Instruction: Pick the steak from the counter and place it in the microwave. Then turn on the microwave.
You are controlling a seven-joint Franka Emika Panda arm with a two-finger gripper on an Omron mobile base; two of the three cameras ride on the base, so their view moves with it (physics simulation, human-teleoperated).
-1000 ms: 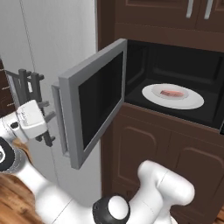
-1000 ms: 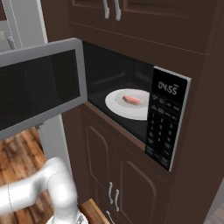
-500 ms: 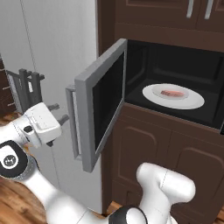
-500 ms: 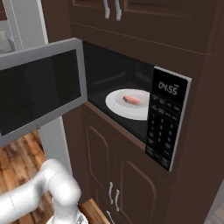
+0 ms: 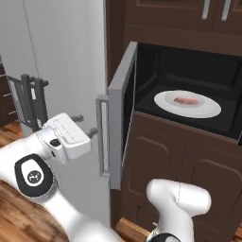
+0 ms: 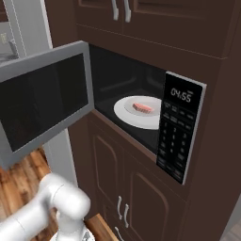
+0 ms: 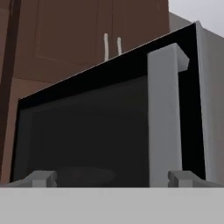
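Observation:
The steak point(image 5: 185, 100) point(image 6: 142, 108) lies on a round white plate point(image 5: 163, 101) point(image 6: 124, 112) inside the microwave point(image 5: 189, 71) point(image 6: 181, 136). The microwave's door point(image 5: 122, 113) point(image 6: 42, 101) point(image 7: 87, 140) stands partly open, hinged on the left. My gripper point(image 5: 85, 125) point(image 7: 111, 178) is open at the door's outer face, beside its grey handle point(image 5: 102, 142) point(image 7: 164, 113), and holds nothing. The counter is out of view.
The keypad and lit display point(image 6: 181, 95) sit on the microwave's right side. Dark brown cabinet doors point(image 6: 122, 188) are below and above point(image 6: 141, 19). A pale refrigerator with dark handles stands left of the door. The floor is wood point(image 6: 23, 183).
The microwave door has swung further toward shut. My gripper has moved right with it, staying at the door's outer face. Steak and plate have not moved.

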